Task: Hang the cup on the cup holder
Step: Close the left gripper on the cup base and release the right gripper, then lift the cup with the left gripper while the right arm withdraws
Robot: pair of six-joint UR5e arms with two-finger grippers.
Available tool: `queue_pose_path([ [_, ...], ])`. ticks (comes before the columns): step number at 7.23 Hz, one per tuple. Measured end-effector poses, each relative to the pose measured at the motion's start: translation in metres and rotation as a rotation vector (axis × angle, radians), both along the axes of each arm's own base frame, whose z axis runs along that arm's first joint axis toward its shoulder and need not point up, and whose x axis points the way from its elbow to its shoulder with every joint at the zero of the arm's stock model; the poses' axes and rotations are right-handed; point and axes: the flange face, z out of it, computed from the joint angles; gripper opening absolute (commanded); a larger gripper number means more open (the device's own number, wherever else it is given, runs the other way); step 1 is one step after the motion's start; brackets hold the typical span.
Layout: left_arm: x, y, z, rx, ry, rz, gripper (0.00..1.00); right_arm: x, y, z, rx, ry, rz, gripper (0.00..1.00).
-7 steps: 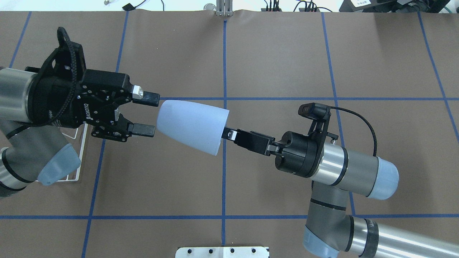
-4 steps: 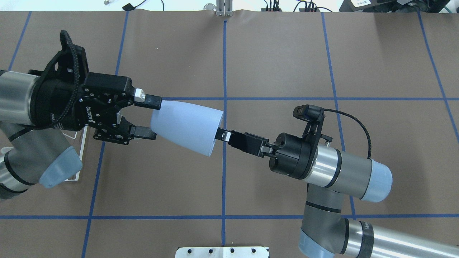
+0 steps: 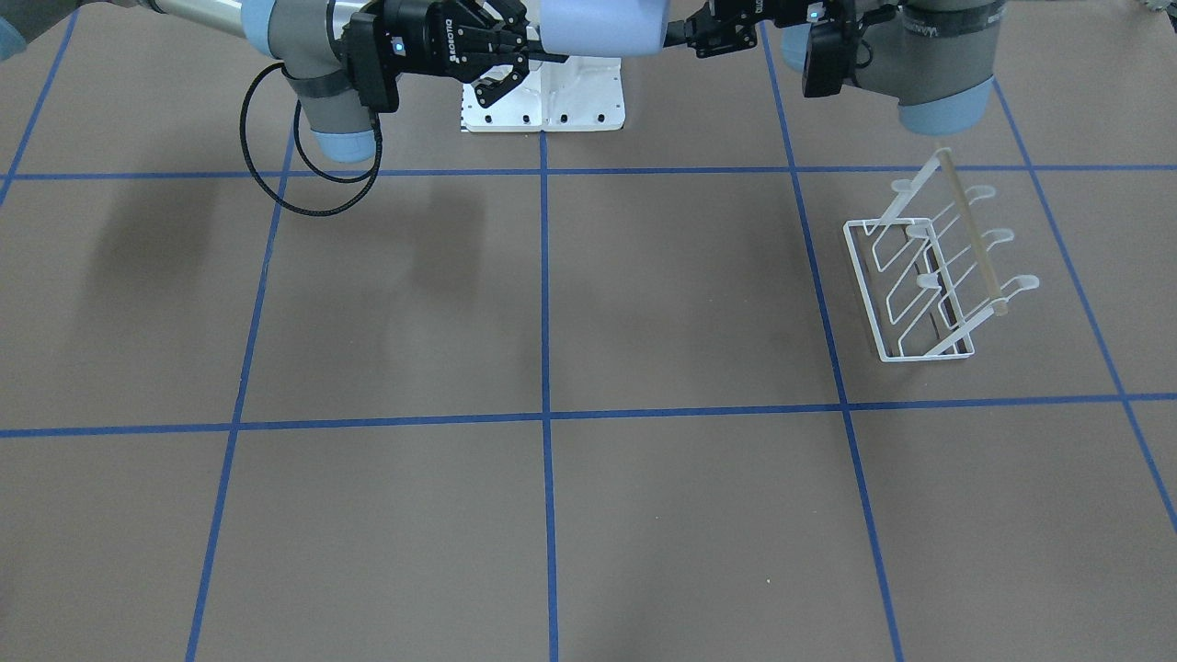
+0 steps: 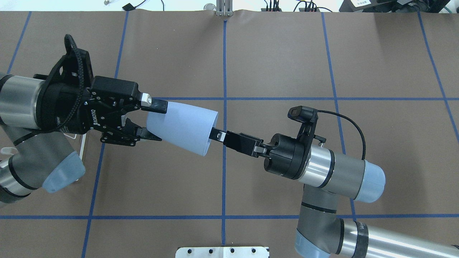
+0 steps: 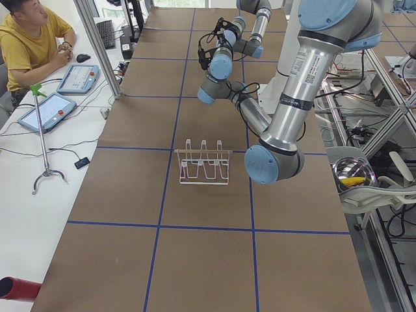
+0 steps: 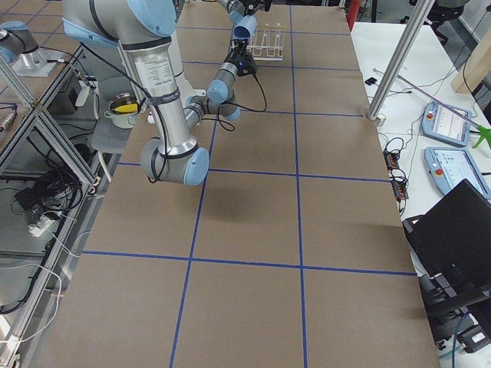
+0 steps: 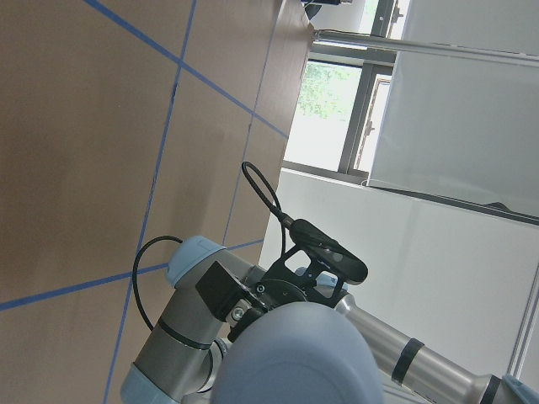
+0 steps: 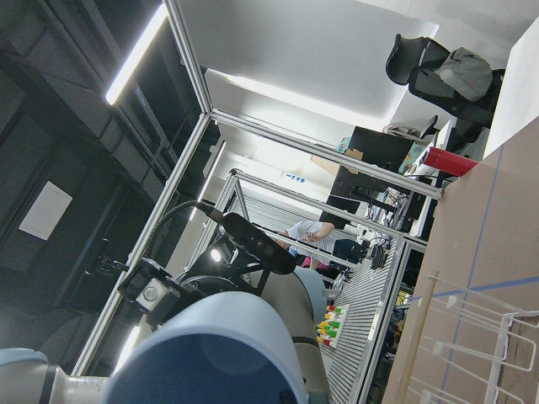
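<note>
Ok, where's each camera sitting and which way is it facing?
Overhead: behind robot, looking down; both arms, cup between left gripper and right gripper.
Front: across table, facing robot; arms at top, cup holder.
Exterior left: table's left end; left arm nearest.
Exterior right: opposite end; right arm nearest.
Left wrist: over cup toward right arm.
Right wrist: over cup toward left arm.
Shared: overhead and front both show the cup.

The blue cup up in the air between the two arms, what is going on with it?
It looks like a handover in mid-air. The right gripper holds the cup by its rim, and the left gripper, open, has its fingers on either side of the narrow base. The cup holder stands empty on the table, on the left arm's side.
</note>
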Motion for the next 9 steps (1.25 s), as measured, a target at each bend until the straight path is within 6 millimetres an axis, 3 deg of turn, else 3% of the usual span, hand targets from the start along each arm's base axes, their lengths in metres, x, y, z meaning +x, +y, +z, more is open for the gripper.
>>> queue_pose_path([
  [1,0.002,0.001,0.0,-0.004,0.003,0.0,0.58,0.0,0.0,0.0,0.0,-0.001,0.0,0.11],
  [2,0.002,0.001,0.0,-0.004,0.005,-0.001,0.31,0.0,0.0,0.0,0.0,-0.001,-0.001,0.6],
  [3,0.003,0.001,0.002,0.004,0.014,-0.001,0.06,0.0,0.0,0.0,0.002,-0.002,0.001,1.0],
  [4,0.004,0.001,0.007,0.017,0.029,0.0,0.0,0.001,0.001,-0.001,0.005,-0.006,0.003,1.0],
  [6,0.004,0.001,0.011,0.034,0.045,0.0,0.0,0.009,0.002,0.003,0.007,-0.008,0.005,1.0],
  [9,-0.003,-0.002,0.011,0.051,0.048,-0.024,0.0,0.053,-0.001,0.038,-0.015,0.05,0.026,1.0],
])
